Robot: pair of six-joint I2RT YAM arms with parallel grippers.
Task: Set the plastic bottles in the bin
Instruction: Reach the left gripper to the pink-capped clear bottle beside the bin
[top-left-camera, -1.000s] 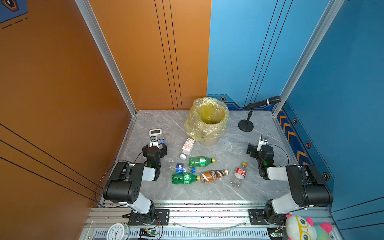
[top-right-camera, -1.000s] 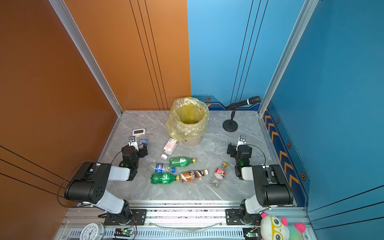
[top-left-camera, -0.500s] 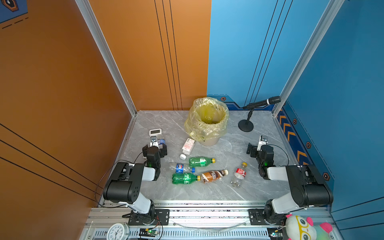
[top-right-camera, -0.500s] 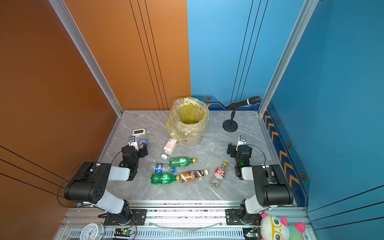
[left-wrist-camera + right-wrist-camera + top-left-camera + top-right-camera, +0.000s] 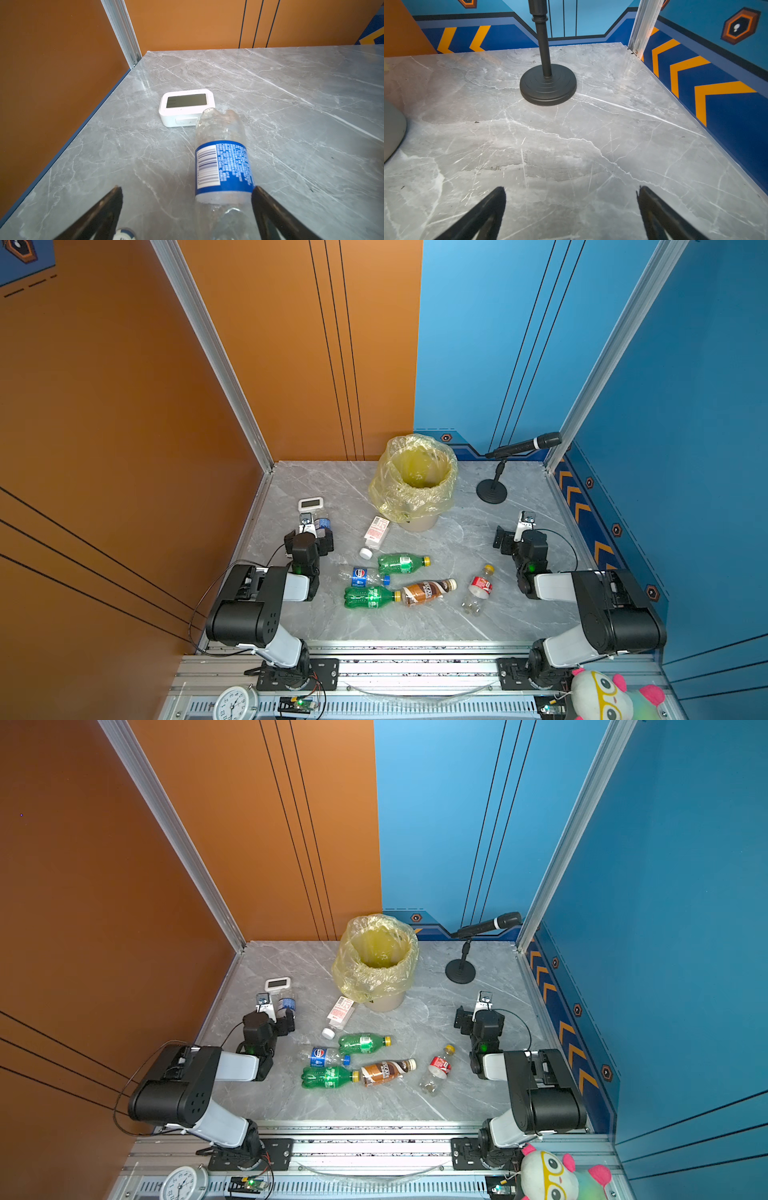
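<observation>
Left pincer [image 5: 187,190] is spread wide and low over the table [image 5: 457,614]. The small water bottle [image 5: 223,164] lies on its side between the jaws, base just beside the white timer [image 5: 187,107], so I'd guess it's lined up for a grab. Mid-table, six more lie loose in front of the bin [image 5: 409,506]: Pepsi bottle [image 5: 361,576], green bottle [image 5: 368,597], white bottle [image 5: 376,533], second green bottle [image 5: 401,564], coffee bottle [image 5: 426,591] and red-label bottle [image 5: 478,589]. The bin looks empty, though I can't see its bottom. Right pincer [image 5: 571,190] is wide open too, holding nothing, facing the mic stand [image 5: 548,85], well apart from every bottle.
</observation>
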